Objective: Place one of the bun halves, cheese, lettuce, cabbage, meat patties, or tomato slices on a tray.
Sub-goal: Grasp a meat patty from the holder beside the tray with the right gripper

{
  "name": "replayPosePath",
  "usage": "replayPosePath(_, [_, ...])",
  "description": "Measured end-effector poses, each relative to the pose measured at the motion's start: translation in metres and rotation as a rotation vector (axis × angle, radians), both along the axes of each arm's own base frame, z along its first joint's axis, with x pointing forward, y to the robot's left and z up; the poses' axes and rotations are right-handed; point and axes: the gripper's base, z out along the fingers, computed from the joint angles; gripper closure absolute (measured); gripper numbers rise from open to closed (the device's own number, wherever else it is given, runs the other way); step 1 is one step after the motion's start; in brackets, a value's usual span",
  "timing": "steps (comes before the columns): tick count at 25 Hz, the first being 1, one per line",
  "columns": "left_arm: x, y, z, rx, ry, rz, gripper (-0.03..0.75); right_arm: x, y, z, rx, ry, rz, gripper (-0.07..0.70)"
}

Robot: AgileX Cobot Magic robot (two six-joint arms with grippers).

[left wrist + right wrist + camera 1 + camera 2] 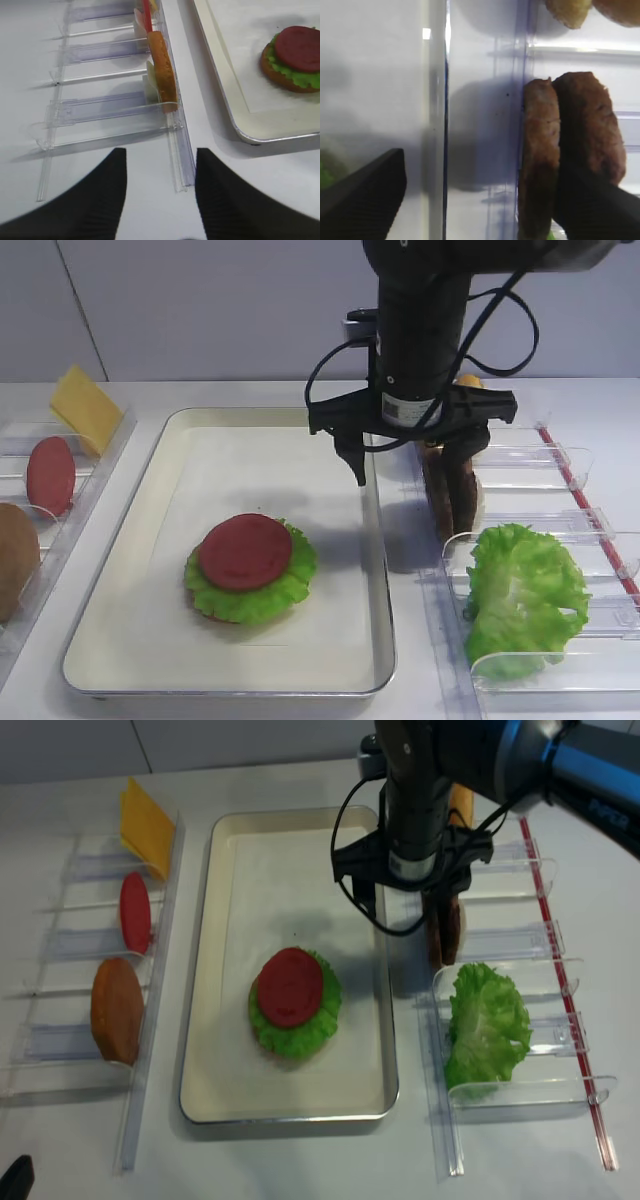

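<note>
Two dark meat patties (540,160) stand on edge in the clear right rack (530,455). My right gripper (480,200) is open wide just above them; its right finger (595,210) overlaps the farther patty (590,120), and its left finger (360,465) hangs over the tray rim. The cream tray (180,620) holds a bun half topped with lettuce (285,585) and a tomato slice (245,550). My left gripper (160,152) is open over bare table near the left rack's end. That rack holds cheese (85,405), a tomato slice (50,475) and a bun half (162,70). No cabbage shows.
A big loose lettuce leaf (520,590) fills the near slots of the right rack. Tan bread-like pieces (567,10) sit in the slot beyond the patties. A red strip (560,970) runs along the right rack's outer side. The tray's rim lies close to both racks.
</note>
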Motion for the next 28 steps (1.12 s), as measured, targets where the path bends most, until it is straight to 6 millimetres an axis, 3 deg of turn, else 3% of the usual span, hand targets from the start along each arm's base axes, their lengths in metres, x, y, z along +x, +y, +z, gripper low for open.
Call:
replayPosePath(11, [0.0000,0.0000,0.0000,0.000,0.000,0.000,0.387,0.0031,0.0004,-0.0109,-0.032,0.019,0.004,0.070])
replayPosePath(21, [0.0000,0.0000,0.0000,0.000,0.000,0.000,0.387,0.0036,-0.0049,-0.0104,-0.091,0.014,0.005,0.381])
replayPosePath(28, [0.0000,0.0000,0.0000,0.000,0.000,0.000,0.387,0.0046,-0.0069,-0.0100,-0.115,0.003,0.009,0.465])
